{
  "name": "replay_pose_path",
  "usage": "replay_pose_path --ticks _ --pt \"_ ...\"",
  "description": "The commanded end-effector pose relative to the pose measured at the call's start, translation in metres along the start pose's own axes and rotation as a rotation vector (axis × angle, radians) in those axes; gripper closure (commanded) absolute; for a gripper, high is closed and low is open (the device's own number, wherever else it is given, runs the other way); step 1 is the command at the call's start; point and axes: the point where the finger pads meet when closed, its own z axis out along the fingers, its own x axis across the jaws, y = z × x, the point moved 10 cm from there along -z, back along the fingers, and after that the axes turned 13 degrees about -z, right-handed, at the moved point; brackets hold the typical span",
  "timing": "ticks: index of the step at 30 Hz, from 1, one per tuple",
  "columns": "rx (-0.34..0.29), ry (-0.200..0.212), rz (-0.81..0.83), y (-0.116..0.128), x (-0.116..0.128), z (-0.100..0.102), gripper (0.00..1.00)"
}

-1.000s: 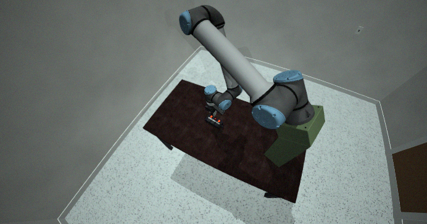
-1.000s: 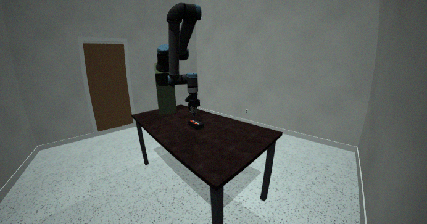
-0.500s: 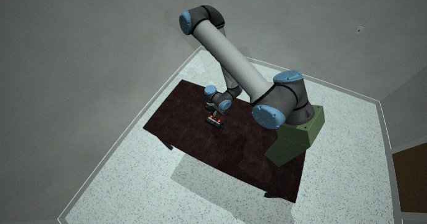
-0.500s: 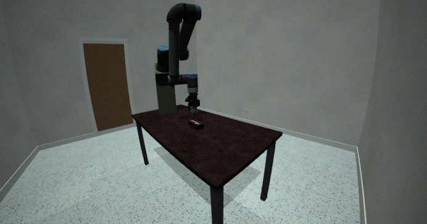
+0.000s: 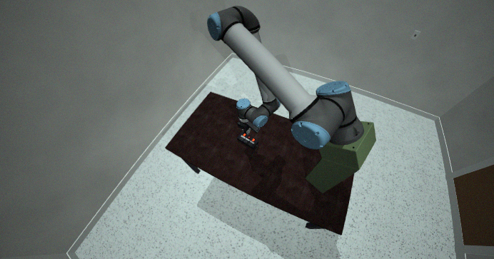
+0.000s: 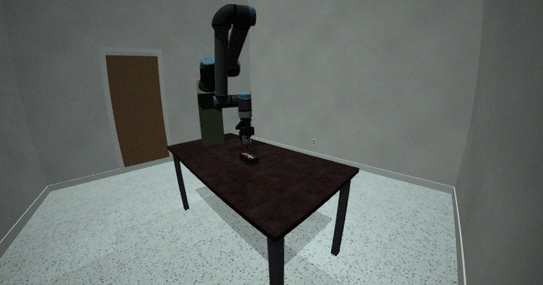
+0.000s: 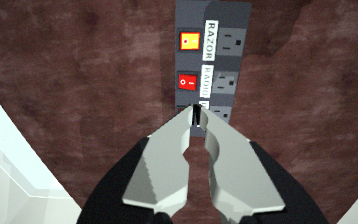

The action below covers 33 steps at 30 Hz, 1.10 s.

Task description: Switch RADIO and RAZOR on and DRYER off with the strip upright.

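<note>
Two labels read clearly on the power strip [image 7: 211, 60], RAZOR [image 7: 210, 41] and RADIO [image 7: 205, 82]; a third is hidden by the gripper [image 7: 197, 114]. Jaws together, empty, directly over the strip's third switch. Strip lies face up on the dark table [image 7: 80, 75].

Bare test room: grey walls [image 6: 353, 57], speckled floor [image 6: 118, 222], brown door [image 6: 137, 108], lone table [image 6: 220, 167].

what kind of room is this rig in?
Looks like a bare indoor test room, not a workshop or home: plain grey walls, a speckled floor, one brown door, and a single dark table carrying only the arm's green pedestal and a power strip.
</note>
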Motion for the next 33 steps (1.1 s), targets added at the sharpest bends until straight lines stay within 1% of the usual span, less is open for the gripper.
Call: replay_pose_path --ticks 1,11,33 --pt "-0.001 0.0 0.0 0.0 0.0 0.001 1.0" --pt "-0.001 0.0 0.0 0.0 0.0 0.007 1.0" --pt "-0.001 0.0 0.0 0.0 0.0 0.033 1.0"
